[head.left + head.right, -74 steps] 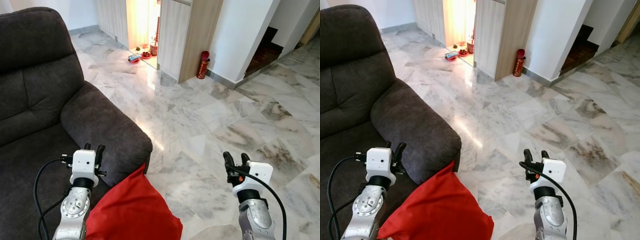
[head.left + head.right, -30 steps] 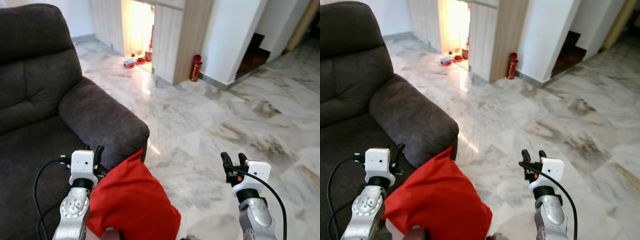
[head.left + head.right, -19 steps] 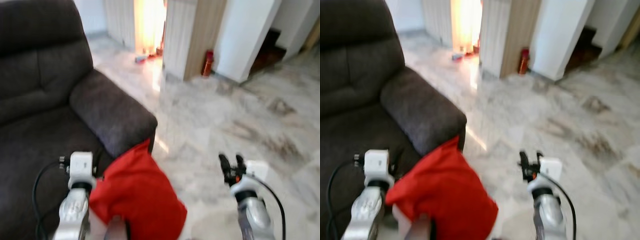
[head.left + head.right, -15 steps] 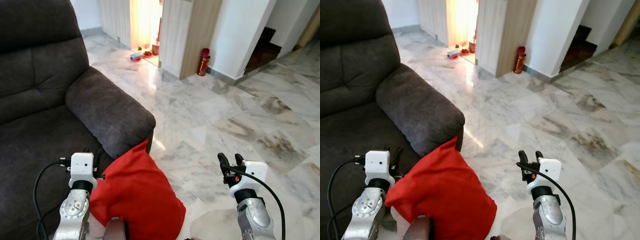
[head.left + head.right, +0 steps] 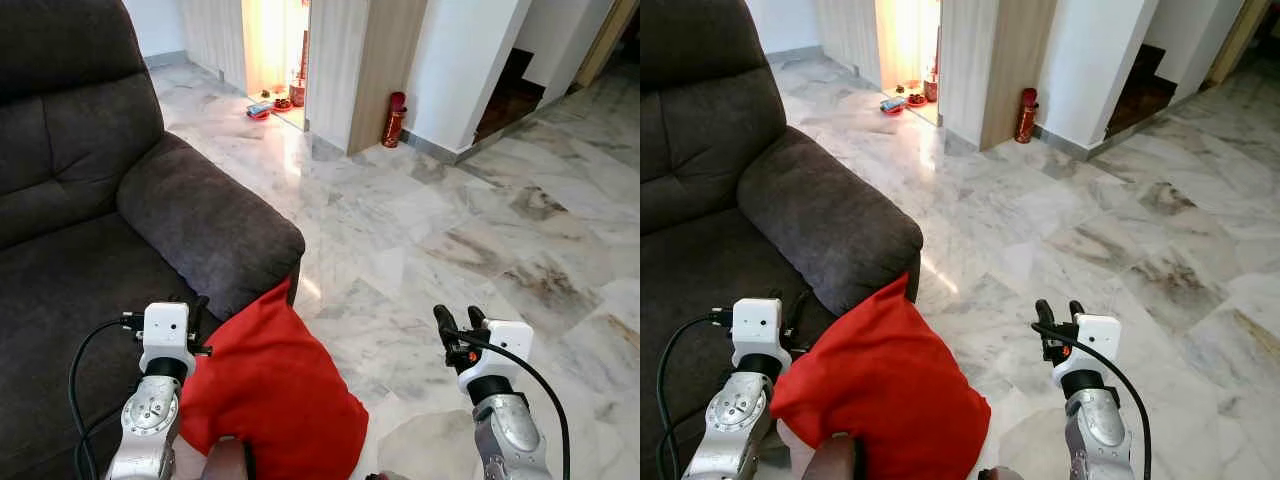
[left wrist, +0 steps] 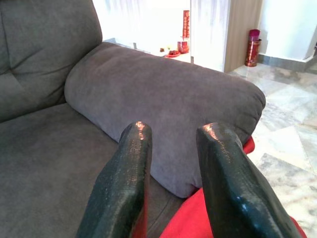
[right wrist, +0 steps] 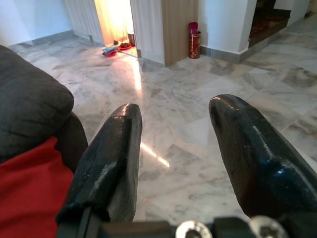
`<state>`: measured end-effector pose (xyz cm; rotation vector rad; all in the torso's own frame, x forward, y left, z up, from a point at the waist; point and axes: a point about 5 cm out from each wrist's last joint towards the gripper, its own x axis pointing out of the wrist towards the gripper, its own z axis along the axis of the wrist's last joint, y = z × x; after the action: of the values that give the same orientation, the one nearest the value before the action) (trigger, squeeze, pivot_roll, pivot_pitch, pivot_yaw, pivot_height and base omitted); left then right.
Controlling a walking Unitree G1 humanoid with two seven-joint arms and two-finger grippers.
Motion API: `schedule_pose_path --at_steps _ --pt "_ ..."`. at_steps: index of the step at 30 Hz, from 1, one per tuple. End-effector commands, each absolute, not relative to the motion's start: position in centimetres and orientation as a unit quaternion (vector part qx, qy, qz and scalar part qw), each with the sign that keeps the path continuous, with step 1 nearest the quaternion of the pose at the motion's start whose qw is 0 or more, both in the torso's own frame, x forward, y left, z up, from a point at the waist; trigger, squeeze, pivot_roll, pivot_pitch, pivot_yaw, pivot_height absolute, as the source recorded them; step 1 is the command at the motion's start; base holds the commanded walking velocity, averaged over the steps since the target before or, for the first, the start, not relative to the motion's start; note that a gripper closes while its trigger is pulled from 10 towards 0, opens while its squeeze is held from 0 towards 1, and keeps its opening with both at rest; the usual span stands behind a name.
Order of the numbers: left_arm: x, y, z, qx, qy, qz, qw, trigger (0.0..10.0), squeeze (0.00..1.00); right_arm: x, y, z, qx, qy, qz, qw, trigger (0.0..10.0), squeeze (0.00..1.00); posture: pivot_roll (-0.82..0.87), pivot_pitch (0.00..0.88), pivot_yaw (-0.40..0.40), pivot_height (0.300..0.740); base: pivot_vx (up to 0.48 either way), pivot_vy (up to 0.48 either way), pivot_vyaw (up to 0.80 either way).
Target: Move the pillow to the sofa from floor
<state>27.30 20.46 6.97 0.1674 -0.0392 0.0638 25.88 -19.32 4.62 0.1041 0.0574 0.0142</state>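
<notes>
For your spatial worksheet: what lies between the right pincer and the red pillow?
In the left eye view, bare marble floor separates the right pincer from the red pillow.

A red pillow leans against the front of the dark grey sofa armrest. The left gripper hovers over the seat beside it; the right gripper hangs above the marble floor.

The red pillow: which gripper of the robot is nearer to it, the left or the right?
Left. The left gripper is right beside the red pillow, at its sofa-side edge. The right gripper is across a stretch of marble floor, clearly apart from the pillow.
</notes>
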Motion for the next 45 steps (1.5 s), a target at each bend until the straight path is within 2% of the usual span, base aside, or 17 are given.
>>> schedule_pose_path --at_steps 1,11,18,21,26,30,36,40,43,44,45 --pt "27.2 20.4 6.9 0.079 -0.015 0.032 0.996 10.0 0.0 25.9 -19.4 4.8 0.051 0.028 0.009 0.998 10.0 0.0 -0.02 0.0 -0.081 0.593 0.0 0.0 0.0" --pt "27.4 20.3 6.4 0.047 0.007 0.028 0.998 10.0 0.0 25.8 -19.4 4.6 0.045 0.029 0.014 0.998 10.0 0.0 -0.02 0.0 -0.08 0.588 0.0 0.0 0.0" --pt "27.1 21.4 6.1 0.013 0.04 0.089 0.995 10.0 0.0 25.8 -19.3 4.5 0.046 0.031 0.018 0.998 10.0 0.0 -0.02 0.0 -0.078 0.588 0.0 0.0 0.0" --pt "26.6 22.0 5.1 -0.041 0.094 0.142 0.985 10.0 0.0 25.9 -19.3 4.5 0.046 0.032 0.021 0.998 10.0 0.0 -0.02 0.0 -0.08 0.588 0.0 0.0 0.0" --pt "26.8 22.5 4.7 -0.055 0.117 0.155 0.979 10.0 0.0 25.9 -19.1 4.4 0.047 0.035 0.025 0.998 10.0 0.0 -0.02 0.0 -0.081 0.588 0.0 0.0 0.0" --pt "27.3 23.8 3.5 -0.116 0.169 0.165 0.965 10.0 0.0 25.8 -19.1 4.3 0.048 0.037 0.026 0.998 10.0 0.0 -0.02 0.0 -0.081 0.588 0.0 0.0 0.0" --pt "27.4 25.2 3.1 -0.085 0.216 0.176 0.957 10.0 0.0 25.7 -19.3 4.2 0.047 0.041 0.026 0.998 10.0 0.0 -0.02 0.0 -0.081 0.588 0.0 0.0 0.0" --pt "27.5 25.5 3.2 -0.122 0.218 0.188 0.95 10.0 0.0 25.7 -19.2 4.3 0.047 0.041 0.028 0.998 10.0 0.0 -0.02 0.0 -0.084 0.588 0.0 0.0 0.0" --pt "27.3 25.9 2.9 -0.152 0.243 0.218 0.933 10.0 0.0 25.9 -19.0 4.3 0.048 0.042 0.031 0.997 10.0 0.0 -0.01 0.0 -0.088 0.588 0.0 0.0 0.0" --pt "27.2 26.0 2.8 -0.153 0.248 0.223 0.93 10.0 0.35 25.9 -19.0 4.3 0.048 0.042 0.032 0.997 10.0 0.0 -0.01 0.0 -0.088 0.588 0.0 0.0 0.0" --pt "26.8 26.4 2.9 -0.142 0.256 0.246 0.924 10.0 1.0 26.0 -18.9 4.3 0.048 0.042 0.033 0.997 10.0 0.0 -0.01 0.0 -0.087 0.588 0.0 0.0 0.0"
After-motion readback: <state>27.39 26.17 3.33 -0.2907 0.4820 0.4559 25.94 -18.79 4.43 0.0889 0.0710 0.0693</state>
